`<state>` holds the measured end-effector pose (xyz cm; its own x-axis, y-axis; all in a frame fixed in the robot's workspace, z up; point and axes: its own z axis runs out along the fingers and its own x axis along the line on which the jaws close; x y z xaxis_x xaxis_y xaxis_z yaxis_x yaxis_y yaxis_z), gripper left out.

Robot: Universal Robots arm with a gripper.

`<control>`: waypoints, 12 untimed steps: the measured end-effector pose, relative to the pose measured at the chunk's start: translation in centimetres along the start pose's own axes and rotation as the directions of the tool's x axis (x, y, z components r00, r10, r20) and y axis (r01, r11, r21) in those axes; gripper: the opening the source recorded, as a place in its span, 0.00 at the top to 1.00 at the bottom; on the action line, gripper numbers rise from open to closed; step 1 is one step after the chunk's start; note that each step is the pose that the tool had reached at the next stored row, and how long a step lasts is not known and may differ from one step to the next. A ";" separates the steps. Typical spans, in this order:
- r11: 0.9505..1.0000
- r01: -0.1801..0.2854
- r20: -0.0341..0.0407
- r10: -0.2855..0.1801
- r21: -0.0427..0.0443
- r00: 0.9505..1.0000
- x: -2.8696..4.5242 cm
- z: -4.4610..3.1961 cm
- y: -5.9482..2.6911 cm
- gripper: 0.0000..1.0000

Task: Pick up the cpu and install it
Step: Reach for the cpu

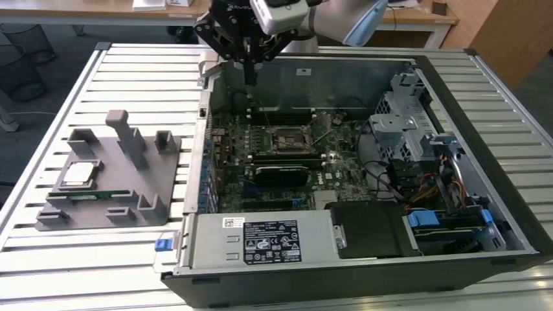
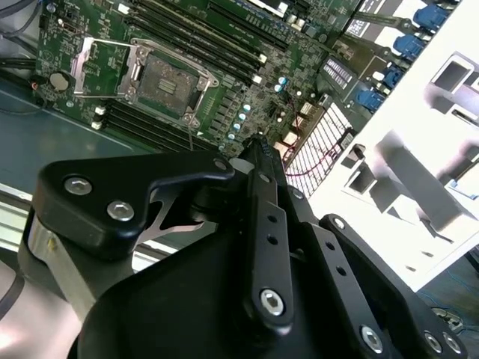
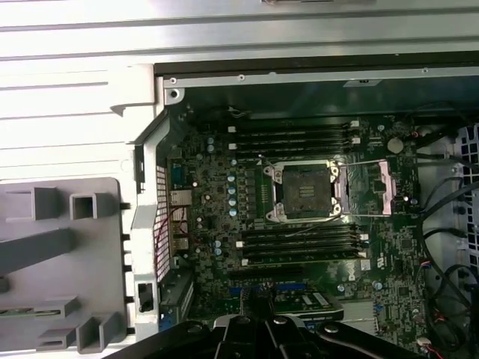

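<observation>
End effector [image 2: 258, 148] over case [image 1: 346, 282], cpu [image 1: 80, 173] flat on grey holder [image 1: 87, 223], top up

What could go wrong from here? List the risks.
1. The gripper, empty with fingers together, hangs over the open computer case, while the cpu lies on the grey holder outside it. A low sideways move could strike the case's side wall.
2. The memory stick lies just beside the cpu, so a grasp might catch it.
3. The socket stands open with its frame raised, and a tilted cpu could harm its contacts.
</observation>
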<state>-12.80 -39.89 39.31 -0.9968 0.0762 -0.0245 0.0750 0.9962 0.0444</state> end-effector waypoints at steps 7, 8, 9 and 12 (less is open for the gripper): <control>1.000 0.000 0.000 0.000 0.000 1.000 0.17 0.00 -0.01 0.89; 1.000 0.000 0.000 0.000 0.000 1.000 0.19 0.00 -0.02 0.89; 1.000 0.000 0.000 0.000 0.000 1.000 0.21 0.01 -0.02 0.89; 1.000 0.000 0.000 0.000 0.000 1.000 0.27 0.01 -0.02 0.89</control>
<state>-13.06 -39.89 39.29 -0.9968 0.0762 -0.0245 0.0751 0.9962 0.0444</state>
